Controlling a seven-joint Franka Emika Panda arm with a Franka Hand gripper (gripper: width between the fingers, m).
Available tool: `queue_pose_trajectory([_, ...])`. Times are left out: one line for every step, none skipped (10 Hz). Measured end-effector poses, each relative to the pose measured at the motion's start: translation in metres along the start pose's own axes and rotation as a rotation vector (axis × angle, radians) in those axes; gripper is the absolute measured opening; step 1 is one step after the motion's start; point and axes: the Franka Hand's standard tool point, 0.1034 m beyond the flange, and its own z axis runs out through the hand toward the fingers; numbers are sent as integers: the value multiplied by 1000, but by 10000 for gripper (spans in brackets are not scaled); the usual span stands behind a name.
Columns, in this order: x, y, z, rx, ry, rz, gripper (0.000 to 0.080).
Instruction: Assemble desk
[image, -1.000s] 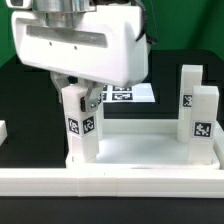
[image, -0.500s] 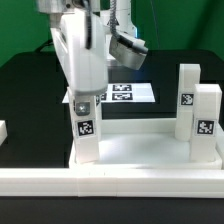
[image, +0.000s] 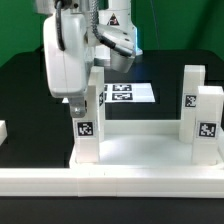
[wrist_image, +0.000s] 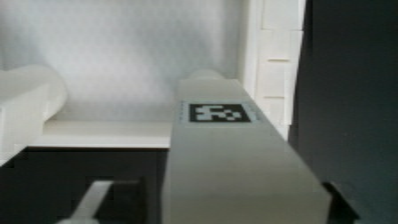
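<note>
The fingers (image: 78, 100) sit at the top of an upright white leg (image: 86, 135) at centre-left of the exterior view, but the arm's white body (image: 62, 55) covers one of them there, and I cannot tell whether they are clamped on the leg or apart; in the wrist view the same leg (wrist_image: 231, 150) runs up the middle of the frame with its square tag (wrist_image: 219, 113) facing the camera; the leg stands on the near-left corner of the white desk top (image: 140, 150), which fills the lower half of the exterior view on the black table (image: 25, 90); two more tagged legs (image: 198, 110) stand upright at the top's right end; the marker board (image: 125, 93) lies flat behind, at mid-frame.
</note>
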Motion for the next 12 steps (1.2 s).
queue_pose_trajectory([0, 0, 0, -1, 0, -44, 506])
queue_pose_trajectory([-1, 0, 0, 0, 0, -141, 619])
queue_pose_trajectory([-2, -1, 0, 0, -2, -248, 640])
queue_pose_trajectory([-5, -1, -1, 1, -2, -330, 640])
queue_pose_trajectory([-7, -2, -1, 2, -4, -459, 648])
queue_pose_trajectory([-8, -2, -1, 2, -4, -557, 648])
queue_pose_trajectory([-8, -2, -1, 4, -2, -635, 649])
queue_pose_trajectory([-8, -3, -1, 8, 1, -766, 649])
queue_pose_trajectory([-10, -4, -1, 10, 4, -839, 649])
queue_pose_trajectory([-10, -4, -1, 5, 10, -971, 649])
queue_pose_trajectory([-8, -4, -1, 6, 12, -1065, 649])
queue_pose_trajectory([-7, -4, -2, 6, 13, -1115, 649])
